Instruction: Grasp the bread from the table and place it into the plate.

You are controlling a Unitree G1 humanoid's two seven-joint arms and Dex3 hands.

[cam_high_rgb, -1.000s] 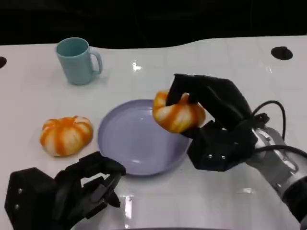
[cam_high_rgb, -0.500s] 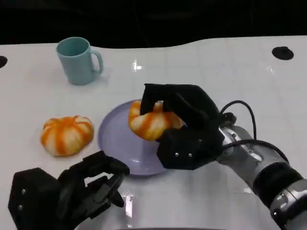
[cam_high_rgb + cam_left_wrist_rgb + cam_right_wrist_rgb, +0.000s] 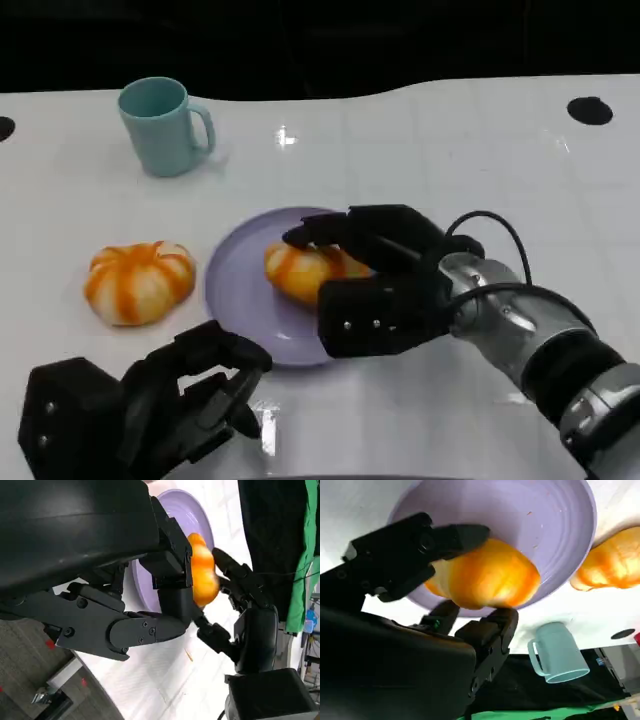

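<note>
Resting low at my near left, my left hand [image 3: 150, 400] has its fingers curled loosely inward with nothing in them, just short of the plate's near rim. Beyond it, out on the white table [image 3: 450, 150], sits a second orange-striped bun [image 3: 137, 281], untouched and just beside the plate's left edge; further back stands a teal mug [image 3: 163, 125], well apart from everything. Next comes the lavender plate [image 3: 235, 290], and over its middle is the bread [image 3: 305, 270] I am letting go of, my right hand [image 3: 375, 275] opening around it, fingers arched over the top and thumb side underneath. From my right wrist camera the bread [image 3: 485, 577] looks to be down at the plate's surface [image 3: 540, 510], though I cannot tell whether it truly rests there or hangs a touch above.

I judge the placing nearly done; only finishing the letting go remains. The risks are small but real: if I open my fingers further while the bread is off the surface, it may roll toward the rim. If a finger drags on the soft crust as I pull away, it could tip the bread or slide the plate toward my left hand. Lifting away sideways could also knock the plate's near edge
</note>
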